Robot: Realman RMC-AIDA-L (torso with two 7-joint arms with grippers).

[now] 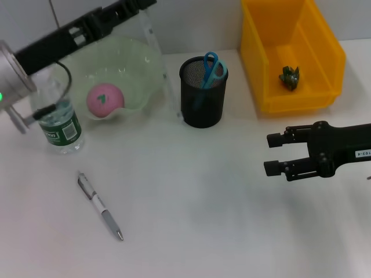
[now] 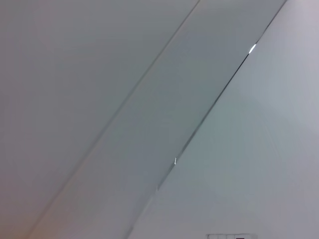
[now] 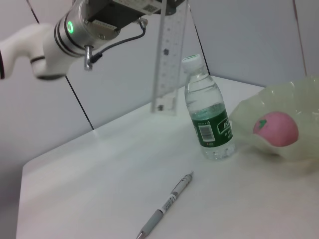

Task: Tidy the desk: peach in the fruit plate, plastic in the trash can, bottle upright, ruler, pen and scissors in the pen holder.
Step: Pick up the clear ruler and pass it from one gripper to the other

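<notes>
My left gripper [image 1: 141,6] is shut on the top of the clear ruler [image 1: 168,87], which hangs upright with its lower end just left of the black pen holder [image 1: 202,107]. The right wrist view shows the same ruler [image 3: 168,59] to the left of the upright bottle [image 3: 207,112]. Blue scissors [image 1: 212,68] stand in the pen holder. The peach [image 1: 105,99] lies in the fruit plate [image 1: 139,63]. Beside the plate stands the bottle [image 1: 59,124]. Green plastic [image 1: 288,77] lies in the yellow trash can [image 1: 324,58]. A pen [image 1: 99,205] lies on the desk [image 1: 203,220]. At the right, my right gripper [image 1: 275,154] is open and holds nothing.
The left arm [image 1: 64,37] reaches across above the bottle and the fruit plate. A wall runs close behind the desk. The left wrist view shows only plain pale surfaces.
</notes>
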